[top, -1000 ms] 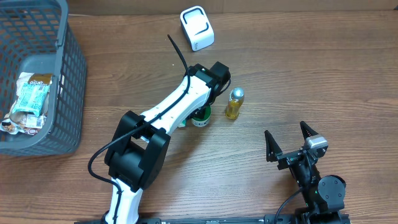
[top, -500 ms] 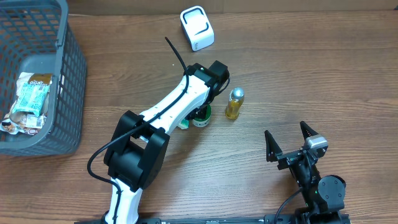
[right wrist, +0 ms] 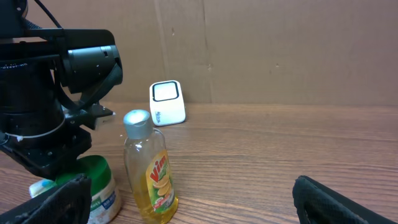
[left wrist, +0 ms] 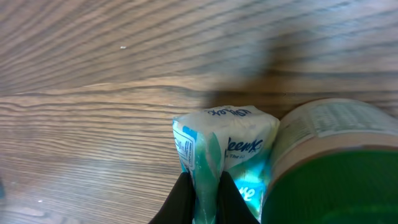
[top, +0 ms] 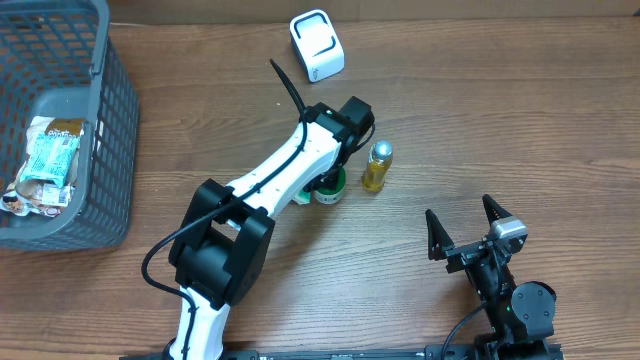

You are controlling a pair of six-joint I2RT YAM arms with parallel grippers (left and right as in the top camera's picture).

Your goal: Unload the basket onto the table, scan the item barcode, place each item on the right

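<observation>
Basket (top: 110, 150) of grey plastic stands at the far left, with packets inside. Near the table's middle, the left gripper (left wrist: 204, 186) is closed tight on a small tissue pack (left wrist: 227, 140), pinching its lower edge. The pack is just beside a green-lidded jar (top: 328, 187). The white scanner (top: 317, 44) sits well apart, at the far edge. A yellow bottle (top: 377, 167) stands right of the jar. At the lower right, the right gripper (top: 459, 210) is spread wide and holds nothing.

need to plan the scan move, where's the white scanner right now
Overhead view: the white scanner sits near the far edge of the table, about mid-width, beyond the yellow soap bottle. In the right wrist view it stands by the cardboard wall.
</observation>
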